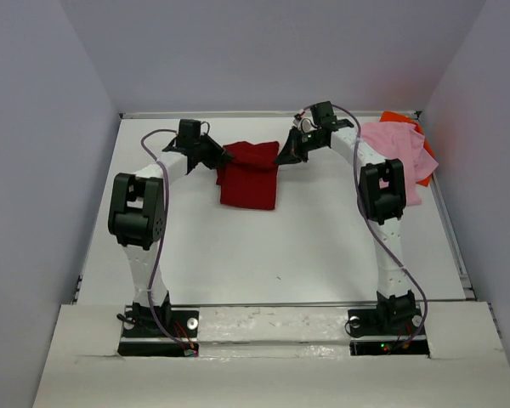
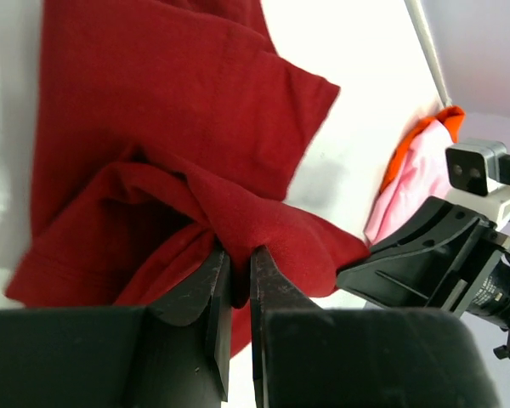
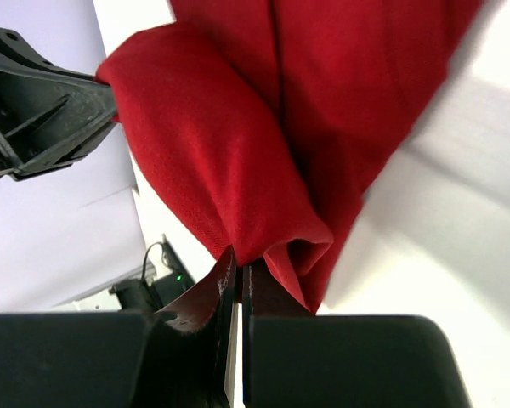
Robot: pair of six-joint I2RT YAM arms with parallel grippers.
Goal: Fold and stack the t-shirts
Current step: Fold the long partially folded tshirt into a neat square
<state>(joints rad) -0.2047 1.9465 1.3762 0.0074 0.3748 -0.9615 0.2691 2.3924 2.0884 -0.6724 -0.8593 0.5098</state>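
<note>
- Both arms reach to the far middle of the white table [image 1: 280,255], where the red shirt [image 1: 248,178] sits between the two grippers.
- The left gripper [image 2: 235,255] has its jaws pressed together on a bunched fold at the shirt's left side. The left wrist view shows the cloth pinched between the two dark fingers.
- The right gripper [image 3: 238,262] is clamped on the shirt's right side. Its jaws are nearly touching, with a rolled fold of red cloth running down into the tips.
- The two grippers face each other across the shirt, left and right, and each shows in the other's wrist view.
- From the held folds the shirt spreads toward the near side as a roughly rectangular, partly doubled panel. Its near part lies flat on the table, and one short sleeve shows flat in the left wrist view.
- The pink shirt [image 1: 398,149] lies crumpled at the far right of the table, apart from the red one and partly hidden behind the right arm.
- The orange shirt [image 1: 398,117] lies under the pink one, with only strips of it showing at the far right corner and along the right side.
</note>
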